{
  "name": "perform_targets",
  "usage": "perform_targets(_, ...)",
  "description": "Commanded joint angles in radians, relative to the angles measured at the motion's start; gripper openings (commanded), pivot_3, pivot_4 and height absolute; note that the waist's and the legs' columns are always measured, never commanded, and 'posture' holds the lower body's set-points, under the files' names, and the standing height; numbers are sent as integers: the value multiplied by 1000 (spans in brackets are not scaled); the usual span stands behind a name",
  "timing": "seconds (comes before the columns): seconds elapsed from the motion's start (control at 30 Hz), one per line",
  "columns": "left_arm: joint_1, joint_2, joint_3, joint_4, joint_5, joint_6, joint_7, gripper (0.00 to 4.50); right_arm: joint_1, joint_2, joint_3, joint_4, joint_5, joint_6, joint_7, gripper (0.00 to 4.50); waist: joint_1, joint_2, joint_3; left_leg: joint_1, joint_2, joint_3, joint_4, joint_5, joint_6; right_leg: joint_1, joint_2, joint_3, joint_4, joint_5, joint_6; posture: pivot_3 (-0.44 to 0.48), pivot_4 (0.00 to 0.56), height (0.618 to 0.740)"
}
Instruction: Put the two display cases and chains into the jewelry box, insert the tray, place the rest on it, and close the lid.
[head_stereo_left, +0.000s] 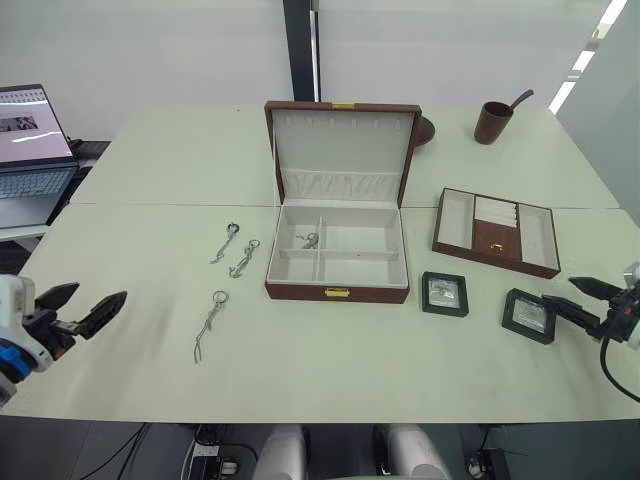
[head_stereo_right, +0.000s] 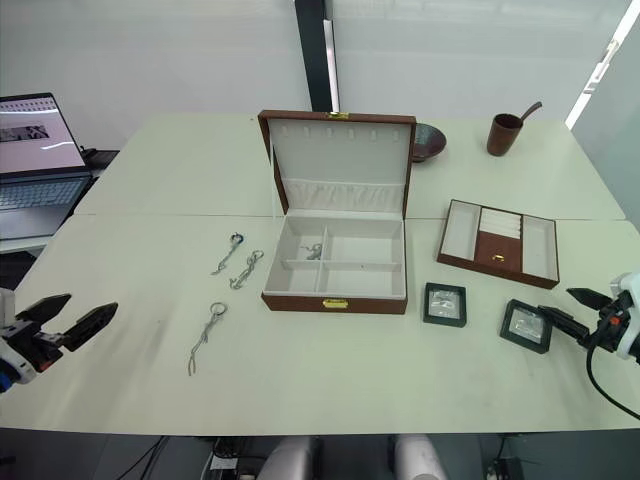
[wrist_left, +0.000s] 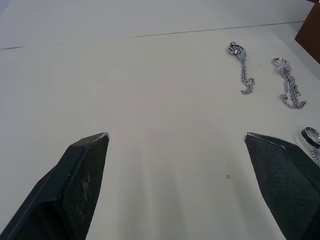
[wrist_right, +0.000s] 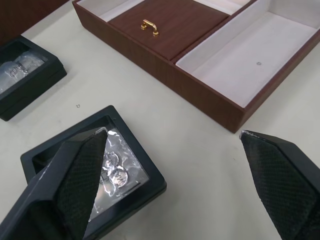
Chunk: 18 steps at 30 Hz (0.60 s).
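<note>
On the pale desk (head_stereo_left: 150, 180), seen from the head camera's left eye, the large reddish-brown wood-grain jewelry box (head_stereo_left: 337, 291) stands in the middle with its cream-lined hinged lid (head_stereo_left: 343, 150) propped upright, so its divided compartments lie open for loading; one small silvery piece already rests in a rear compartment. Three short silver chains (head_stereo_left: 208, 322) lie loose to the box's left, and the two black-framed square display cases (head_stereo_left: 445, 293) sit to its right, near the front edge, with the shallow brown cream-lined tray (head_stereo_left: 496, 232) behind them, kept outside, I judge, because it goes in only after the cases and chains. A brown cup (head_stereo_left: 492, 122) and a laptop (head_stereo_left: 30, 150) stand well apart from the work; nothing blocks the way to the box. The right eye view shows the left end effector (head_stereo_right: 62, 323) released and hovering off the desk's left corner. The left wrist view confirms wide-spread fingers (wrist_left: 80, 180) over bare surface, the chains lying beyond. The right wrist view shows the right end effector (wrist_right: 172, 175) released too, one finger over the nearer case (wrist_right: 95, 180), likely lining up a grasp, the tray just beyond.
</note>
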<state>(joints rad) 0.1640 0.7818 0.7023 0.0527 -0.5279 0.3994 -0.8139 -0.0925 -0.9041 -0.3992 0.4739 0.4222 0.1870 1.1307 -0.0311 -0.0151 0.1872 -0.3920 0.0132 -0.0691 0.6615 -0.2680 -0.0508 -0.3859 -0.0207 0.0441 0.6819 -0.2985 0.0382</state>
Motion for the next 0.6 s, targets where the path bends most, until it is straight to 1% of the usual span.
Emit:
perform_targets(0.03,-15,-5,13,11,4,-33,17,4492,-16,-1,-13,26,-7,-40,3,4500,0,0,0,0,0,0,0,0,0,0,0,0,0,0,0,0,150,740)
perform_targets(0.6,-45,-15,-14,7,3,-36,42,4492,-56,-5,-2,98,-28,-90,14,4500,0,0,0,0,0,0,0,0,0,0,0,0,0,0,0,0,150,740)
